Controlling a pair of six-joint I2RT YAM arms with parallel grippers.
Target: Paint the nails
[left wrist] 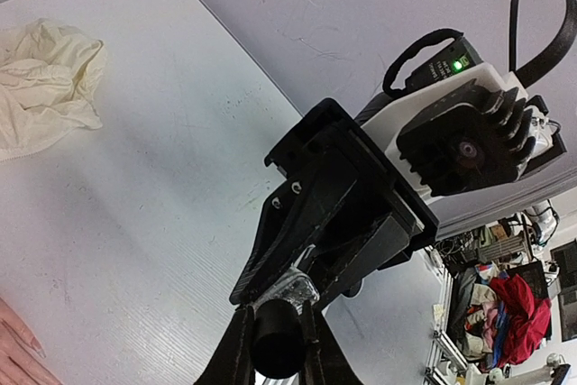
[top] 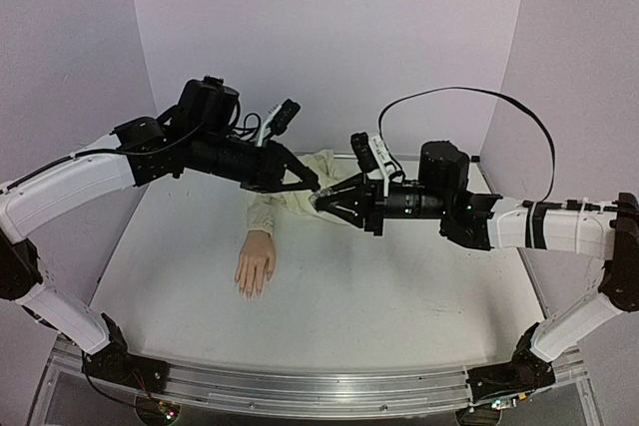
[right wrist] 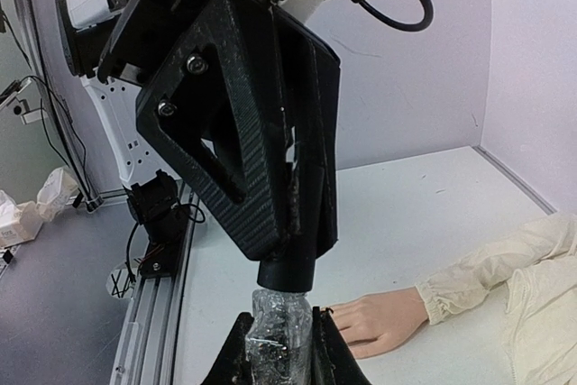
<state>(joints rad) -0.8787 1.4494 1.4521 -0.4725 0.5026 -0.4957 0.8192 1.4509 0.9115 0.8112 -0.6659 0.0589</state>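
The pale peach mannequin hand lies palm down on the white bench, left of centre, fingers pointing toward the near edge. Its cream fabric sleeve trails away toward the back wall in a crumpled heap. The nails are too small to make out from above. The left wrist view catches one at the bottom left corner, at the tip of a finger, and it looks bare, though the view is too partial to be sure.

Both arms meet in the air above the sleeve, well apart from the mannequin hand. The right gripper has its jaws clenched on a small bottle wrapped in crinkled clear film, held on its side. The left gripper comes in from the opposite side with its jaws clamped on the round black cap. The cap sits directly on the end of the bottle, touching it. Whether it is screwed tight or loosened cannot be told from these views.
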